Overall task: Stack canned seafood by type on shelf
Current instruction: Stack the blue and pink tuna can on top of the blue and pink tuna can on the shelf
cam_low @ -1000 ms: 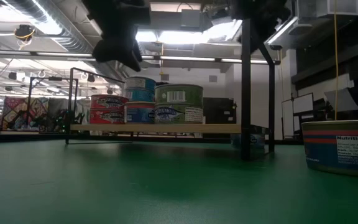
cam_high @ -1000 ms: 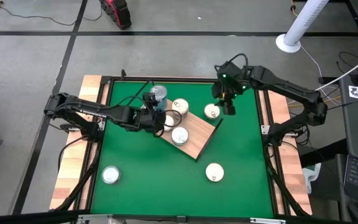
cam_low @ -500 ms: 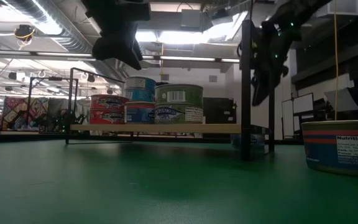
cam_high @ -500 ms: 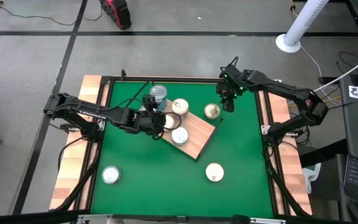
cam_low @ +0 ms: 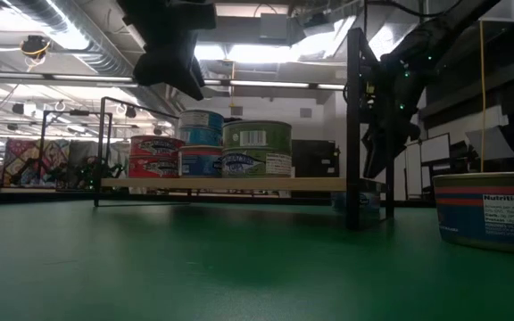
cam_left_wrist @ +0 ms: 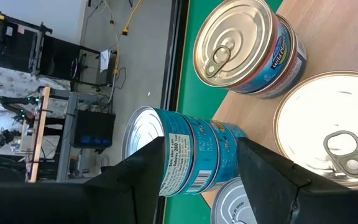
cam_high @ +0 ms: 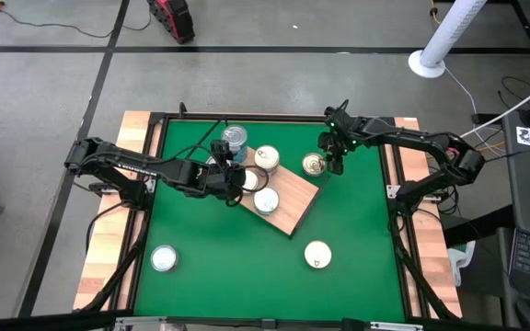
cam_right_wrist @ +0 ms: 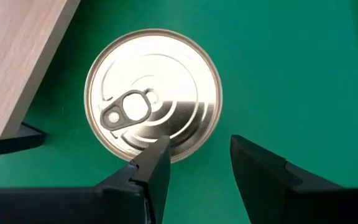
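Note:
The wood-grain shelf (cam_high: 288, 204) lies slantwise mid-table and carries several tins. A three-high stack of blue tins (cam_left_wrist: 188, 157) stands at its far left. My left gripper (cam_high: 233, 179) hovers open over the shelf's left part, its fingers on either side of that stack in the left wrist view, touching nothing. My right gripper (cam_high: 335, 163) is open, pointing down beside a gold-lidded tin (cam_right_wrist: 153, 94) that sits on the green mat just off the shelf's right corner; one fingertip (cam_right_wrist: 159, 163) overlaps the tin's rim in view, still above it.
Two more tins stand on the mat: one near the front right (cam_high: 317, 255), one at the front left (cam_high: 163, 258). On the shelf are a gold-lidded tin (cam_high: 266, 156) and a silver-lidded tin (cam_high: 265, 199). Pale wooden rails (cam_high: 109, 230) border the mat.
My right gripper has come down and a little toward the near edge, closing on the gold-lidded tin by the shelf's right corner; in the low view it drops into sight from above. Its wrist has tipped more steeply downward. The tins have stayed put.

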Controlling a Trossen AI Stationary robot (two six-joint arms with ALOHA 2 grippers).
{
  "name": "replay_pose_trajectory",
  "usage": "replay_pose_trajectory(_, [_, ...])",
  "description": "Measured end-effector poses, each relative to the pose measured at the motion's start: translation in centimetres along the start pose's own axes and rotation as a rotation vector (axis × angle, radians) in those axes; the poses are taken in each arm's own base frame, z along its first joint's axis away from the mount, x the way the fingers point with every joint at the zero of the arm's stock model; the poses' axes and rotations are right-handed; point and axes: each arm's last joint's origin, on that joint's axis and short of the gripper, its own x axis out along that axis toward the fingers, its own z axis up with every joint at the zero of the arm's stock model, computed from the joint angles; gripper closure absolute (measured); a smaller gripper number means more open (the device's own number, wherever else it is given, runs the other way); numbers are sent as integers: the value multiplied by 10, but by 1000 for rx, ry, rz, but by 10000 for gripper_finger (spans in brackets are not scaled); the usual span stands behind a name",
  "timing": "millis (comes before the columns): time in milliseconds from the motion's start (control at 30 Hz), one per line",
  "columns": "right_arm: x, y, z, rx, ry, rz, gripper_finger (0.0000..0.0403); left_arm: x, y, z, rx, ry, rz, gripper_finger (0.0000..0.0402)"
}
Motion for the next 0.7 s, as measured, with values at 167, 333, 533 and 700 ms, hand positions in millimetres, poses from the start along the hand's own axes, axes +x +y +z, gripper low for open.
replay_pose_trajectory(167, [8,-1,-1,6,25,13,236,0,0,0,-2,0,0,206])
replay_pose_trajectory(333, [20,-3,-3,14,65,26,236,0,0,0,-2,0,0,206])
replay_pose_trajectory(533, [22,-7,-1,7,71,-44,236,0,0,0,-6,0,0,206])
replay_pose_trajectory(700, [22,-10,1,1,79,-118,236,0,0,0,-6,0,0,206])
